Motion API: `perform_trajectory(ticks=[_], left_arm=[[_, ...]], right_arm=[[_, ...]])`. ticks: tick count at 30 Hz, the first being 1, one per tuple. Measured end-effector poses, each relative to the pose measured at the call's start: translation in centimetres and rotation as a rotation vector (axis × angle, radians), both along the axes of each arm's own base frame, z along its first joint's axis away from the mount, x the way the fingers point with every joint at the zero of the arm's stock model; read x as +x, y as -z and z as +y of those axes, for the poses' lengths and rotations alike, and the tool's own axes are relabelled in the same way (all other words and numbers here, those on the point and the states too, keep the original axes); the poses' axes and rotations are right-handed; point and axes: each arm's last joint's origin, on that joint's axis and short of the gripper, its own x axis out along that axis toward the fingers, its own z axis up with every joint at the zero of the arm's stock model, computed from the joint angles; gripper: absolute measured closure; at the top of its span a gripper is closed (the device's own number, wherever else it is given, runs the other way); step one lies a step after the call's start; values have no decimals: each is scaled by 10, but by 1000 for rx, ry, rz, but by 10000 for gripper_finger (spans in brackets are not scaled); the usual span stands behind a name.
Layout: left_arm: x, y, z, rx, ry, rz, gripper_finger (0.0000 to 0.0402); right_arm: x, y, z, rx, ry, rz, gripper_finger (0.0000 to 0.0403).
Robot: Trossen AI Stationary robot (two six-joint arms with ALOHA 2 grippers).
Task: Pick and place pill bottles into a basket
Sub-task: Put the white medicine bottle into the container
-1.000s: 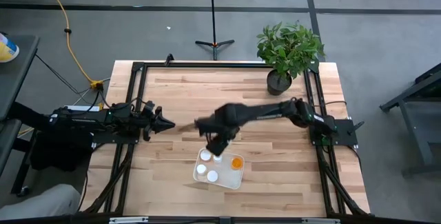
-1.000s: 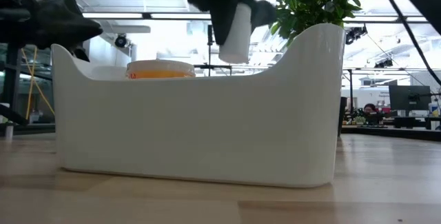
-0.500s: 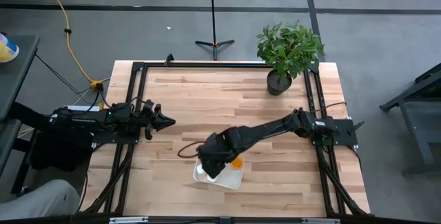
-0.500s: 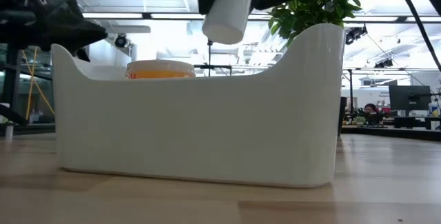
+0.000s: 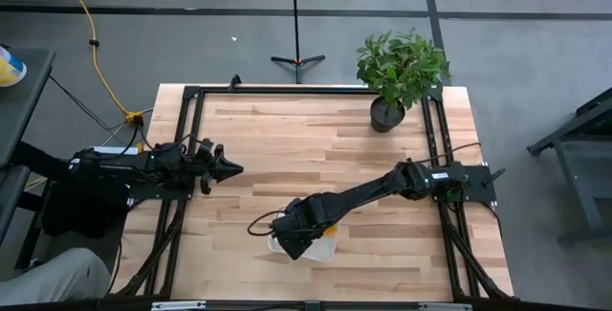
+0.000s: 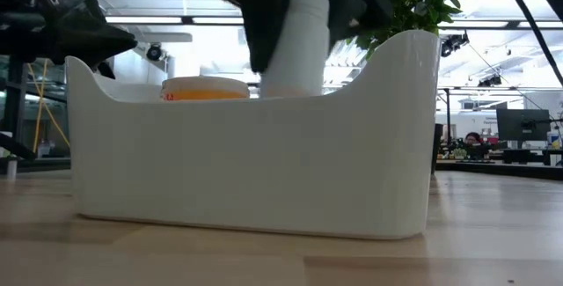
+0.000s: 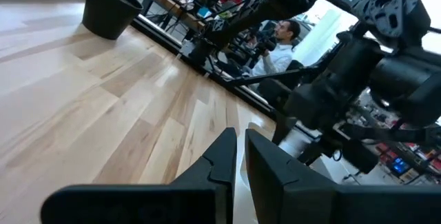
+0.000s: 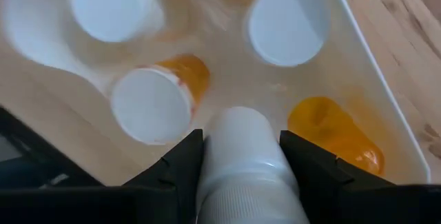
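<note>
The right arm reaches from the table's right edge, stretched low across the wood toward the front middle, with its wrist bent down over the basket (image 5: pixel 328 251). The right gripper (image 8: pixel 238 148) hangs just above the basket rim, its two fingers (image 8: pixel 182 158) pinching a white bottle (image 8: pixel 241 158) by its sides, end pointing down into the tray. In the low view that bottle (image 6: pixel 295 44) stands nearly upright, tilted slightly, its lower part hidden behind the basket wall (image 6: pixel 246 158); whether it touches the floor cannot be told.

Inside the basket, the right wrist view shows four white caps facing up (image 8: pixel 286 23), one of them on a leaning amber bottle (image 8: pixel 155 100), and an orange bottle lying on its side (image 8: pixel 334 131) near the rim.

The left arm waits at the table's left edge, level and pointing toward the centre. The left gripper (image 7: pixel 238 151) has its fingers pressed nearly together, with only a thin slit between them and nothing held.

A potted plant (image 5: pixel 402 72) stands at the far right corner.
</note>
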Motion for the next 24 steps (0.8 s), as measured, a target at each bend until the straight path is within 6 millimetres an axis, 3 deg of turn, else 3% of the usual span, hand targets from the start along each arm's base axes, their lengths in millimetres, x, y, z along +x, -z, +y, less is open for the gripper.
perform_trajectory(ticks=[14, 24], left_arm=[[0, 0, 0, -1, 3, -5, 334], [0, 0, 0, -1, 3, -5, 334]], right_arm=[[4, 35, -1, 2, -44, 128, 241], [7, 46, 0, 12, -68, 140, 242]])
